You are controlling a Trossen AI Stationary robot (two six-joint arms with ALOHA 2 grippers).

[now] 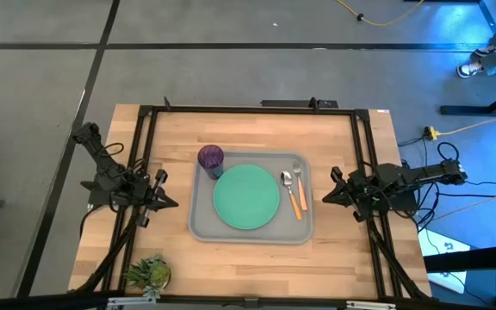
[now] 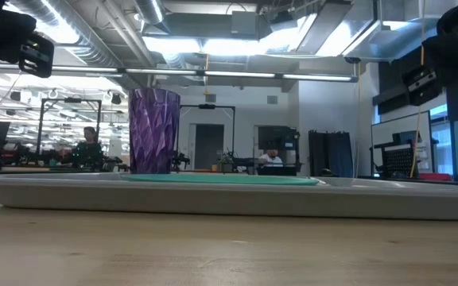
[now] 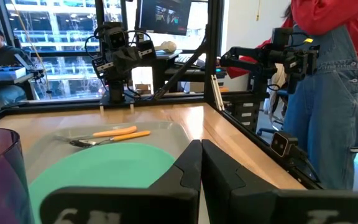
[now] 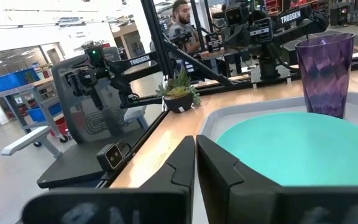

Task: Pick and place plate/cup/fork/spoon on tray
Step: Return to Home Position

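The light-grey tray lies at the table's middle. On it rest the green plate, the purple cup upright at its far left corner, and the spoon and fork side by side along its right side. My left gripper is shut and empty, left of the tray; it also shows in the left wrist view. My right gripper is shut and empty, right of the tray; it also shows in the right wrist view. In the low view the cup stands above the tray's rim.
A small potted plant stands at the table's near left corner. A black frame runs round the table's edges. A person in red and denim stands beyond the table's edge in the left wrist view.
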